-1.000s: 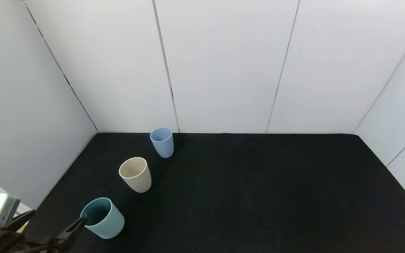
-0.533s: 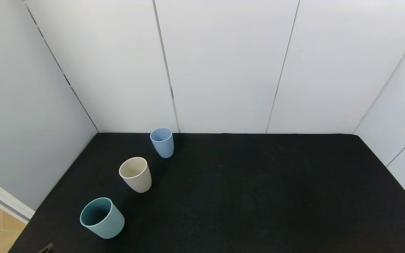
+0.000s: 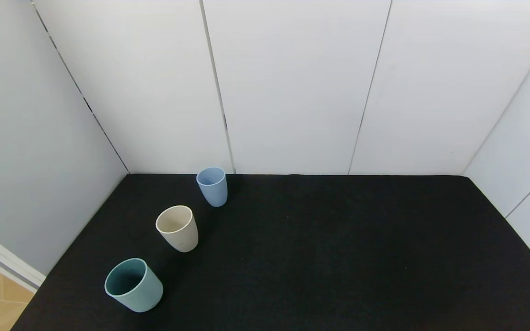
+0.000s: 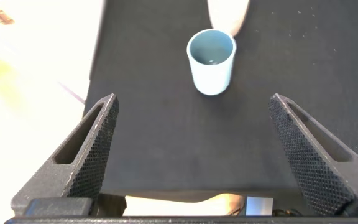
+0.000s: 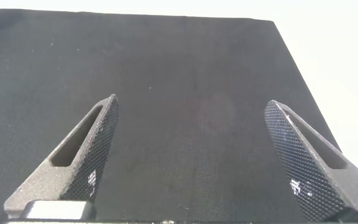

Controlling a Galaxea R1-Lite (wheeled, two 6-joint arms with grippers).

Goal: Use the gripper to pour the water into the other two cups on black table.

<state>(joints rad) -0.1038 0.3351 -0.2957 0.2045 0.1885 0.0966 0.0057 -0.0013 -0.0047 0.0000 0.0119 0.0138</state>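
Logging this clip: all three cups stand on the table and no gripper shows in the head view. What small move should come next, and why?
Probably ease the left gripper further back from the teal cup. Its jaws are wide open with the cup centred ahead but beyond them, upright, with what looks like a little water in it. The beige cup and blue cup stand apart behind it. The right gripper is open over bare table.
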